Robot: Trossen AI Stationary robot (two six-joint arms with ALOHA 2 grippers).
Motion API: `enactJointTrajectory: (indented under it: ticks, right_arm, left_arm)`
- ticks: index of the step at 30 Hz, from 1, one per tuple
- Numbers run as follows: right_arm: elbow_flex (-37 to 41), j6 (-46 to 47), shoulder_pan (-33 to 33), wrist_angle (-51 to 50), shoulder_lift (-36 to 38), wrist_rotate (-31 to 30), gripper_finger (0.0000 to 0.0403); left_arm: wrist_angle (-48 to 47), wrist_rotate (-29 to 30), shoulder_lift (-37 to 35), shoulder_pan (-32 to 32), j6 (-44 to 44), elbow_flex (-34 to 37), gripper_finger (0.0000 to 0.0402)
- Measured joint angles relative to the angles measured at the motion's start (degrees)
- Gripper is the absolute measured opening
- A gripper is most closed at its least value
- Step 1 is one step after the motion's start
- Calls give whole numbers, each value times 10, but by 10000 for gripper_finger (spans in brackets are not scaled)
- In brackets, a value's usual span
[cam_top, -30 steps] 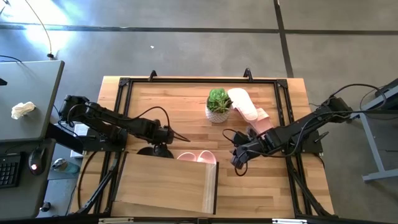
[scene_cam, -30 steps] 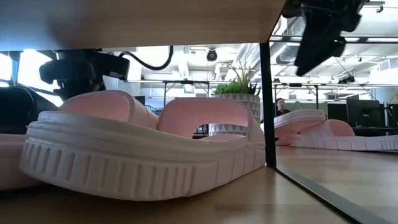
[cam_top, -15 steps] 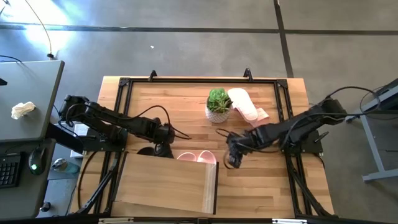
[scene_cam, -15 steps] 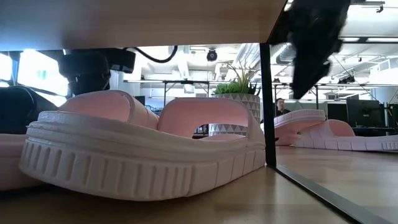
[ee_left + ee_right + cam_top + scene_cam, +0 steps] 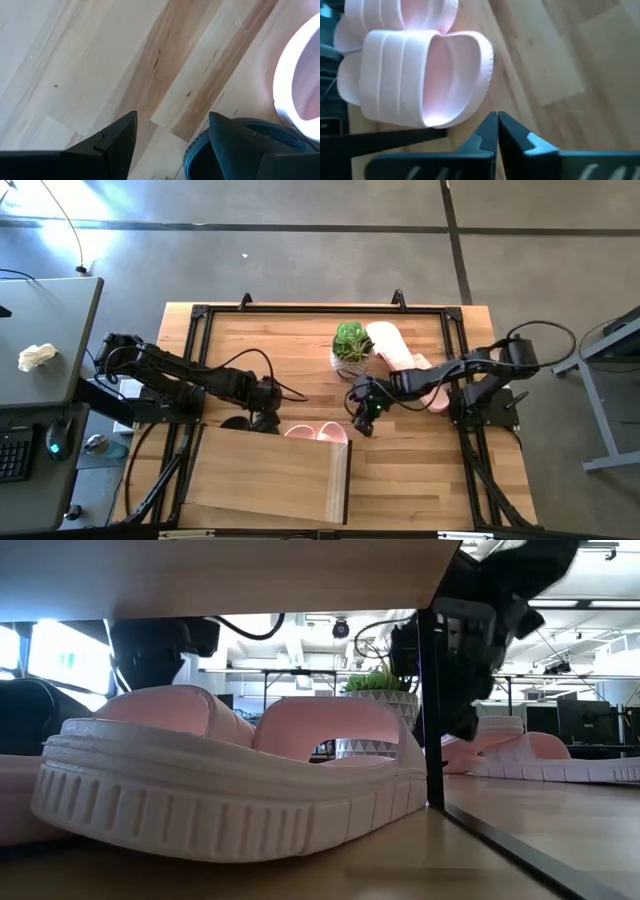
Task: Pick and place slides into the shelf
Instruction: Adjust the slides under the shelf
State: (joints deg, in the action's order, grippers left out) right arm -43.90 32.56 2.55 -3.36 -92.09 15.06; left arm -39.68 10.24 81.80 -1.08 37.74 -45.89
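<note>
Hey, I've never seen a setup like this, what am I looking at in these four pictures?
Two robot arms work at a wooden table. One camera looks straight down, one sits at table height inside the shelf, and one rides on each wrist. The left gripper is open, above bare wood beside a black slide. The right gripper is shut and empty, near the pink slides poking out of the shelf. More pink slides lie beside a potted plant.
</note>
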Motion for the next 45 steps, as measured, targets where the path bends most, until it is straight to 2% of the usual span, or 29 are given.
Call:
enactJointTrajectory:
  ticks: [3, 14, 24, 45]
  right_arm:
    - [24, 17, 13, 51, 0, 11, 5]
    - [26, -8, 43, 67, -1, -9, 0]
    - [26, -11, 44, 147, -58, -9, 0]
    - [15, -51, 38, 152, -66, -3, 0]
  left_arm:
    - [0, 11, 0, 0, 1, 0, 230]
    - [7, 25, 0, 0, 14, 0, 230]
    - [11, 30, 0, 0, 26, 0, 230]
    - [37, 30, 0, 0, 31, 0, 230]
